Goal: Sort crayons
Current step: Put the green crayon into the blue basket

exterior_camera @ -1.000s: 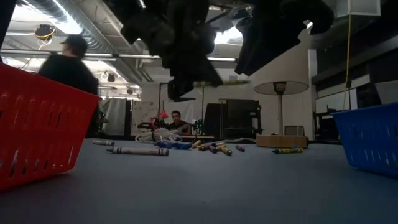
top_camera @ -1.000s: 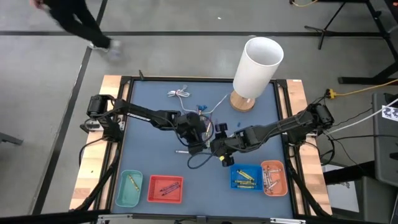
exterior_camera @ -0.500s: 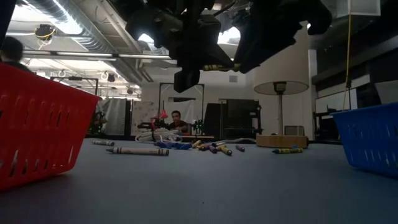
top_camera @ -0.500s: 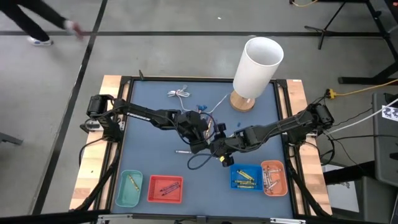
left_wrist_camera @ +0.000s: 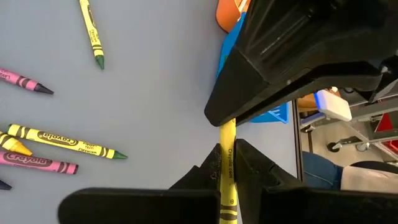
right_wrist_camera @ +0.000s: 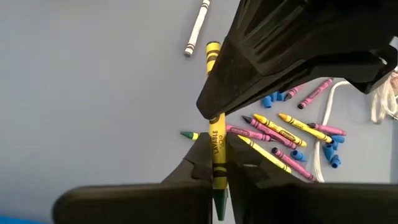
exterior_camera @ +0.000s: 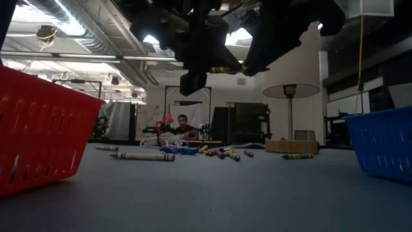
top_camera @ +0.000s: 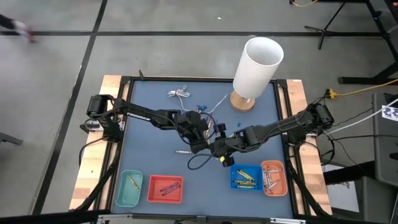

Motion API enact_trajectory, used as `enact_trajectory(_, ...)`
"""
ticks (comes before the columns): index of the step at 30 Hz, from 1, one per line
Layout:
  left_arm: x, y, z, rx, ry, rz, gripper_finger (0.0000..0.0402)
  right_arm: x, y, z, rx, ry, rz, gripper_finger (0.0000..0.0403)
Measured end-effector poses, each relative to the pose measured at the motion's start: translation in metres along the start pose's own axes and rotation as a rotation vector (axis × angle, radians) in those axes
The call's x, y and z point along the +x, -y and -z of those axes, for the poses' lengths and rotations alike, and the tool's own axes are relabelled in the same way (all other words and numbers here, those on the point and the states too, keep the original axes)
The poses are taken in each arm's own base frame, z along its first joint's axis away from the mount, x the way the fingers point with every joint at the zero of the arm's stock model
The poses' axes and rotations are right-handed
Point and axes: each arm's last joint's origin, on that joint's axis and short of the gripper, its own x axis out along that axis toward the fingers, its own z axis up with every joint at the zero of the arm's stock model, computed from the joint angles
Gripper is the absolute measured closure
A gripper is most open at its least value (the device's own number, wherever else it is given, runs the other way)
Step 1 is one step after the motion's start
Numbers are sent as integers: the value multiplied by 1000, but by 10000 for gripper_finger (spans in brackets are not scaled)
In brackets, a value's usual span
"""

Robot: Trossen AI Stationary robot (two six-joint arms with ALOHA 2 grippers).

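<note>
Overhead, the blue table carries a tall white cylinder on a wooden base at its far edge, and that cylinder serves as landmark. Four bins line the near edge, well away from it: a teal bin, a red bin, a blue bin and an orange bin, each already holding crayons.

Both arms meet mid-table, on the near side of the cylinder. The left gripper is clamped on a yellow crayon, and the right gripper pinches the same stick at its other end, so the crayon bridges the two tools, held above the table.

Loose crayons, yellow and pink, lie between the grippers and the cylinder, beside small blue bits and a white cable. A single pale crayon rests apart on the left arm's side.

My judgement is that this is a hand-over. The risk is both tools pulling while gripping: the wax stick could snap or twist. If the left one releases before the right hold is secure, it drops among the loose pile.
</note>
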Motion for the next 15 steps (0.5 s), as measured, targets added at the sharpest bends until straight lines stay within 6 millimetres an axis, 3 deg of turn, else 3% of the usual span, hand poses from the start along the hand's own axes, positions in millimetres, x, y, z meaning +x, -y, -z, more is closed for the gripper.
enact_trajectory(6,0,0,0,7,1,0,361,0,-2,0,1,13,-93,371)
enact_trajectory(15,0,-2,-1,61,44,-70,291,-2,-11,10,47,-81,-317,387)
